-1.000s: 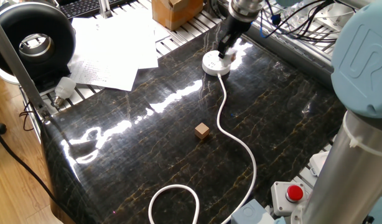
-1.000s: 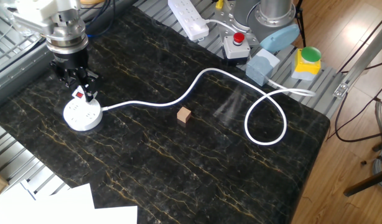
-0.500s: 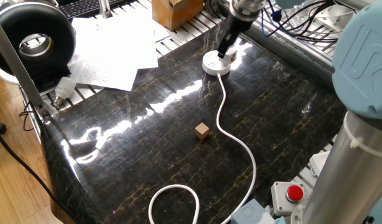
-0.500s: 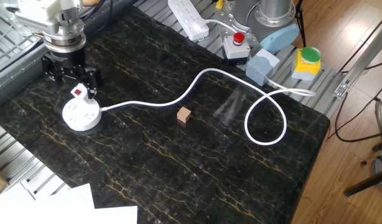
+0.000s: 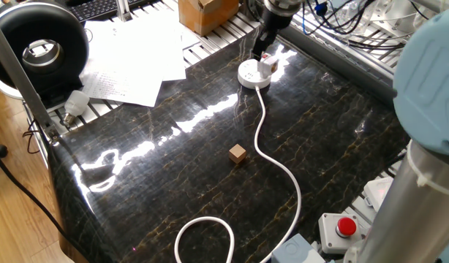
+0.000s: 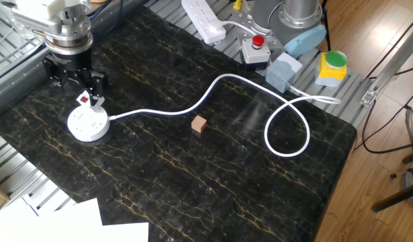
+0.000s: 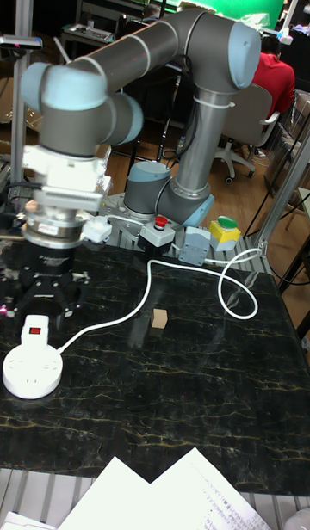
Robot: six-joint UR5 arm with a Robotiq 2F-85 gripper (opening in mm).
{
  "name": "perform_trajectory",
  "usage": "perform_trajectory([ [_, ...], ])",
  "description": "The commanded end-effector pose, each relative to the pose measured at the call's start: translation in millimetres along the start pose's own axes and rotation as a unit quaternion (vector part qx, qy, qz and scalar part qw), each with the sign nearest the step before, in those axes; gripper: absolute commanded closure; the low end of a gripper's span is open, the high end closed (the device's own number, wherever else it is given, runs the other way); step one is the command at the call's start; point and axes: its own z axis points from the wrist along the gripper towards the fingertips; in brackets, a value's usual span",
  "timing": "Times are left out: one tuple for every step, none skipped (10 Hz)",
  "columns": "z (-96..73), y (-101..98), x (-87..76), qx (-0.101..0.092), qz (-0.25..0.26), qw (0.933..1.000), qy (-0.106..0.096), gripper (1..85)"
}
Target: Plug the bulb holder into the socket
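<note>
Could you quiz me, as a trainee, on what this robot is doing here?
1. True or false: the bulb holder stands on the socket, with the gripper above it and the fingers apart.
2. Which small thing lies beside the cord on the table? A) wooden cube B) spoon C) battery
3. Fill in: the patch on the bulb holder is coloured ____.

Key: 1 true; 2 A; 3 red.
</note>
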Motion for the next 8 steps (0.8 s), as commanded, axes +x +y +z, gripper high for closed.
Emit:
perform_trajectory([
  [-24.8,22.7,-14.3,0.020,0.031,0.9993,0.010,32.3],
  [-28.8,34.8,-15.5,0.022,0.045,0.9987,0.015,42.0],
  [-30.3,45.3,-17.1,0.027,0.058,0.9978,0.016,67.7],
  [-30.7,56.1,-20.2,0.032,0.071,0.9968,0.013,84.3],
  [-31.7,65.3,-21.1,0.031,0.071,0.9969,0.014,84.3],
  [-32.6,75.3,-23.2,0.028,0.072,0.9969,0.014,84.3],
  [-33.0,84.1,-26.0,0.031,0.072,0.9968,0.014,84.3],
  [-31.7,94.5,-32.1,0.030,0.073,0.9968,0.009,84.3],
])
